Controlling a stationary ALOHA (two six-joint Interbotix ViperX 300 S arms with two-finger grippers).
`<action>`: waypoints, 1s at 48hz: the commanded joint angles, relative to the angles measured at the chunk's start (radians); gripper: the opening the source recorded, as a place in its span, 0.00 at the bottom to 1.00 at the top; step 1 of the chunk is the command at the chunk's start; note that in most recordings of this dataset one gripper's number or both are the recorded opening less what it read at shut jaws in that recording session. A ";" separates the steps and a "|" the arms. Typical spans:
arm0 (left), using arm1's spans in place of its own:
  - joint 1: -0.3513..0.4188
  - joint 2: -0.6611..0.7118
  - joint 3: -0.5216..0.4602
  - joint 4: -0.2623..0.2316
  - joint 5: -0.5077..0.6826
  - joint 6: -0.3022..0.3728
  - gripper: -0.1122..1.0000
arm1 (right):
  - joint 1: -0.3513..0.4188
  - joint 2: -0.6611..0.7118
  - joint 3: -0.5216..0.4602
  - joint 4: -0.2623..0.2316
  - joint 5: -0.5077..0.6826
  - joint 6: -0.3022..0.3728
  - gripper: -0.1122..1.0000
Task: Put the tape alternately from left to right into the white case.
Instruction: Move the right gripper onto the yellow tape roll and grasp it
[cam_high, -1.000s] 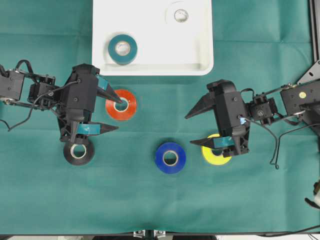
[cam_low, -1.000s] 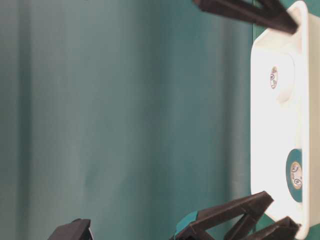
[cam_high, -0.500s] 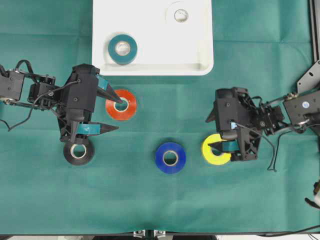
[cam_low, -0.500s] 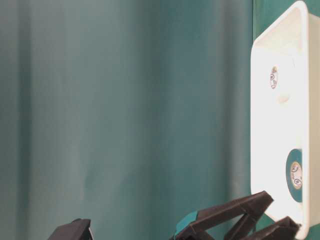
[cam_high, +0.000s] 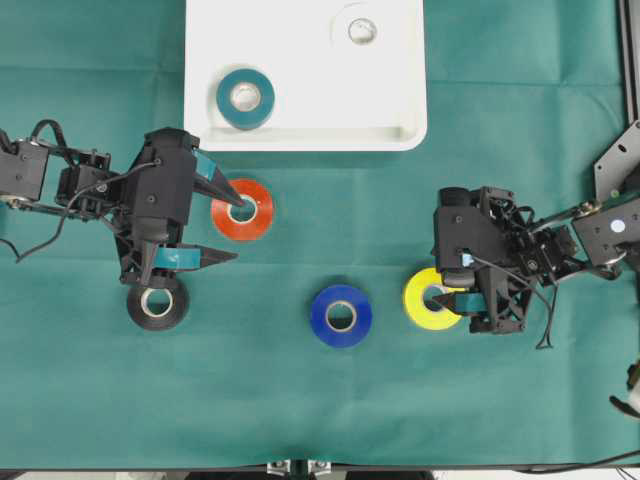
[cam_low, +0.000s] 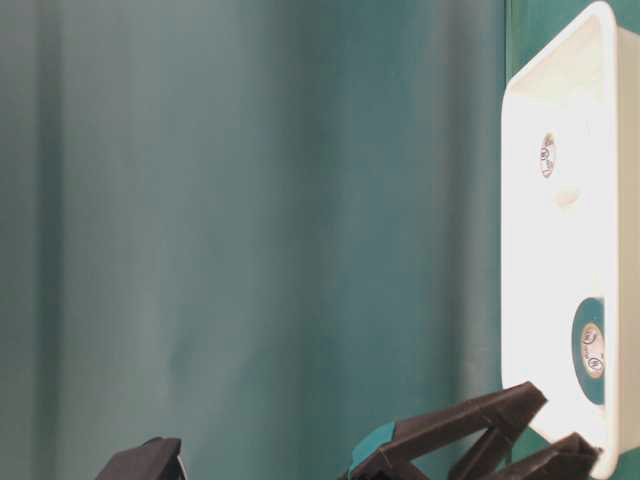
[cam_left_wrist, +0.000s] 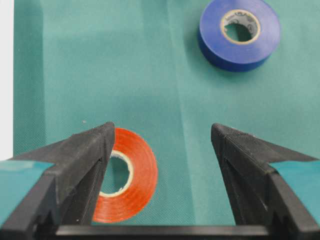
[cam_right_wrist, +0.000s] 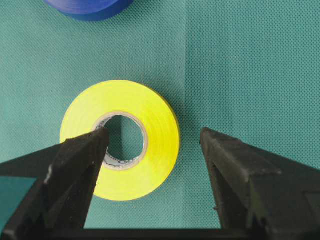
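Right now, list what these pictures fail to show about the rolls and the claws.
- Black roll: overhead, its top edge sits under the left claw.
- White roll: overhead, it blends into the case; only its core is clear.
- Right claw: wrist view cannot settle whether its finger touches the yellow roll or hovers above it.
- Blue roll: cut off by the top edge of the right wrist view.

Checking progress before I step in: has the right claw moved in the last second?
Yes. In the overhead view the right claw has swung down and rightward, away from the white case; one finger is now over the yellow roll's core.
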 joint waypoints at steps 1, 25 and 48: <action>-0.002 -0.012 -0.020 -0.002 -0.008 0.000 0.94 | 0.005 -0.008 -0.005 -0.002 -0.006 0.003 0.80; 0.000 -0.012 -0.021 -0.002 -0.008 -0.002 0.94 | -0.021 0.121 -0.005 -0.003 -0.040 0.005 0.81; -0.002 -0.012 -0.021 -0.002 -0.006 -0.003 0.94 | -0.023 0.138 -0.021 -0.003 -0.078 0.005 0.79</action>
